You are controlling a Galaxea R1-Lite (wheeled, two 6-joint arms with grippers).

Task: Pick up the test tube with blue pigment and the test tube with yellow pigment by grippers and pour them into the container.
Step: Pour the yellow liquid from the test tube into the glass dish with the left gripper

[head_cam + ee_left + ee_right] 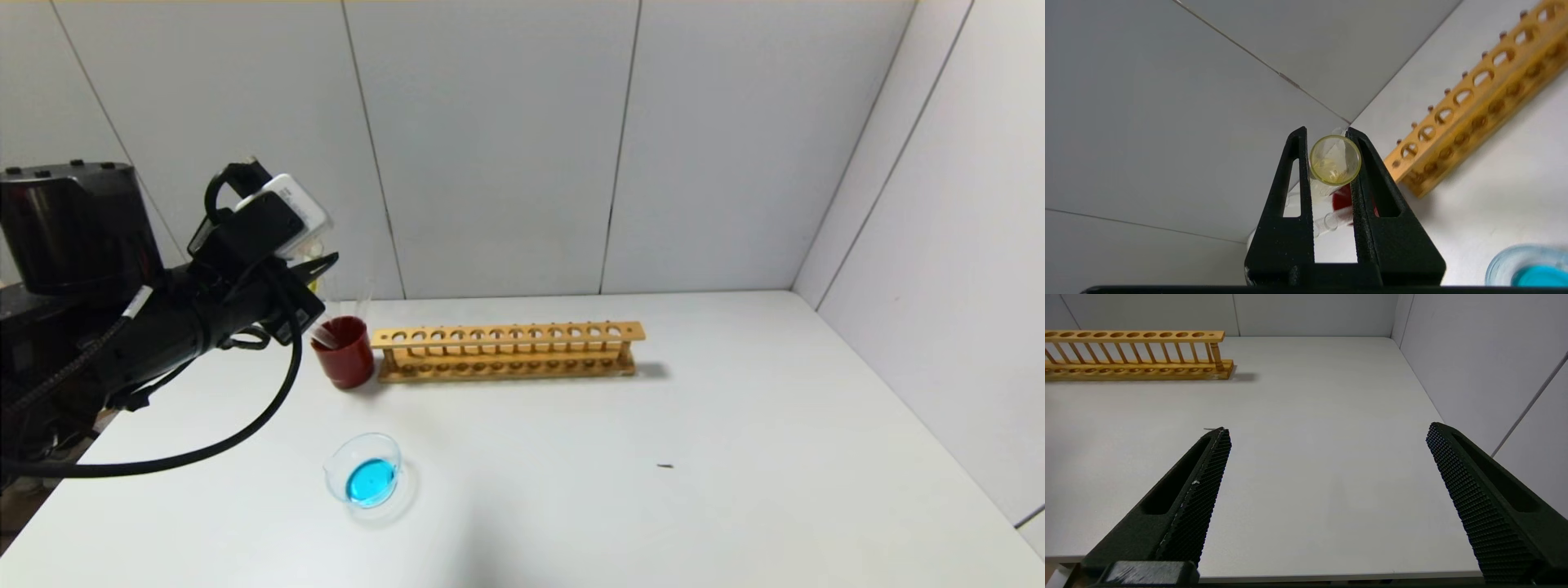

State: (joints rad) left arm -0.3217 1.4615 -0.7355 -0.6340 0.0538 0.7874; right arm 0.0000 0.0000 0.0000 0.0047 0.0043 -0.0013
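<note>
Grey-white wall panels backed a white tabletop (735, 425) in the head view. On it stood one wooden rack (508, 351), its holes bare, with one dark red cup (346, 353) just beside its left end and plain clear tubes leaning in that cup, too faint to count. One container (366, 478) sat nearer the robot, well apart from the cup, with blue liquid already pooled in it. No test tube with blue pigment could be made out. The left gripper (320, 282) hung above and just left of the cup, so the container lay nearer the robot and below it, on the left arm's side.

From the left wrist view, the left gripper (1332, 154) was clamped on the test tube with yellow pigment (1335, 160), one only. Its long axis pointed nearly at the camera, open mouth facing, and little yellow showed inside. The container's rim (1498, 261) peeked in at the corner, so pouring would likely need a carry toward it.

From the right wrist view, the right gripper (1327, 435) hovered over bare tabletop, fingers wide apart and holding nothing, farther from the container.
</note>
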